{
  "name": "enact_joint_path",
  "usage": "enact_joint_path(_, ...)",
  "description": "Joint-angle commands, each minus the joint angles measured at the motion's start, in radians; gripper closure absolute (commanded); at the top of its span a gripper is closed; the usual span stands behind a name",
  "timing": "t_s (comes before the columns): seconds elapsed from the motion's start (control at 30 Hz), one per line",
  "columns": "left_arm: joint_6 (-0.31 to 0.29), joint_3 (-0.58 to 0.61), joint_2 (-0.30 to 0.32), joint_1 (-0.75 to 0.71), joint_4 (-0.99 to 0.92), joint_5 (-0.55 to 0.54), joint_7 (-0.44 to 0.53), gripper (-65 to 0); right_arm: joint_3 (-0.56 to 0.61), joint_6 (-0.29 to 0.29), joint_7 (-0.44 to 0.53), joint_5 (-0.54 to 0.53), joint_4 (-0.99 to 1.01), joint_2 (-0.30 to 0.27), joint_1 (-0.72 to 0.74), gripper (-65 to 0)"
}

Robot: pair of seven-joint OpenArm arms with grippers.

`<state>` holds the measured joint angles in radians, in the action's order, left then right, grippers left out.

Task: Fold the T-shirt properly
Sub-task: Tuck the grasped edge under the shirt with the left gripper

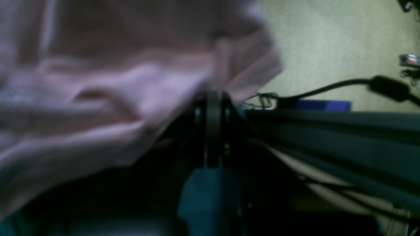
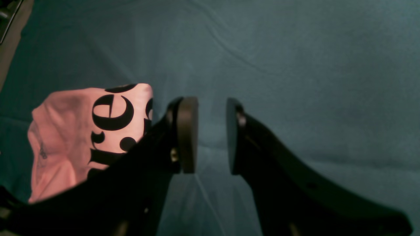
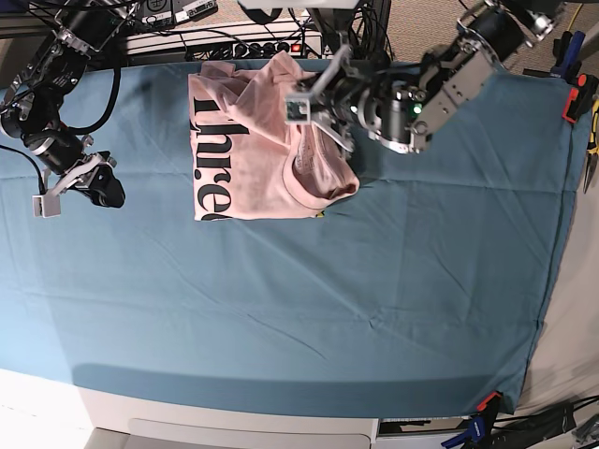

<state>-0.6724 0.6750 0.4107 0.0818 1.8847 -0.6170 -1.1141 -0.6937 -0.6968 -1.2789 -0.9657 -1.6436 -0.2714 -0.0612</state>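
Teal table cloth [image 3: 281, 299] covers the whole table. At upper middle lies the T-shirt [image 3: 239, 159], pink and partly folded. Left gripper [image 3: 323, 103] pinches its cloth tight. Right gripper [image 2: 211, 134], at far left, stays apart, fingers spread, holding nothing.

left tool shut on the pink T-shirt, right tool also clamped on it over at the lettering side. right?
Not quite. The left tool is shut on the T-shirt, but the right tool holds nothing: the right wrist view shows its pads apart over bare teal cloth, beside the shirt.
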Motion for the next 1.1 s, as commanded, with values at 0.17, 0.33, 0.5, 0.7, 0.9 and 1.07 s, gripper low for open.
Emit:
enact_joint_path(0.17, 0.002, -0.004, 0.039, 0.03, 0.016, -0.023, -0.013, 0.0, -0.006, -0.001, 0.022, -0.02, -0.016, -0.019, 0.011, -15.5)
enact_joint_path(0.33, 0.003, -0.004, 0.039, 0.029, 0.016, -0.034, -0.02, -23.3, -0.006, -0.001, 0.022, -0.02, -0.016, -0.019, 0.011, -15.5)
enact_joint_path(0.5, 0.003, -0.004, 0.039, 0.038, 0.016, -0.024, -0.019, -24.5, -0.006, -0.001, 0.022, -0.021, -0.016, 0.0, 0.011, -15.5)
enact_joint_path(0.7, 0.048, -0.004, 0.039, 0.055, 0.016, 0.05, 0.0, -24.6, -0.006, -0.001, 0.022, -0.02, -0.016, 0.029, 0.011, -15.5)
enact_joint_path(0.9, 0.051, -0.005, 0.038, 0.056, 0.016, 0.048, 0.007, -26.5, -0.006, -0.001, 0.022, -0.019, -0.016, 0.027, 0.011, -15.5)
enact_joint_path(1.07, 0.074, -0.005, 0.038, 0.056, 0.016, -0.043, 0.006, -26.5, -0.006, -0.001, 0.022, -0.02, -0.016, 0.028, 0.011, -15.5)
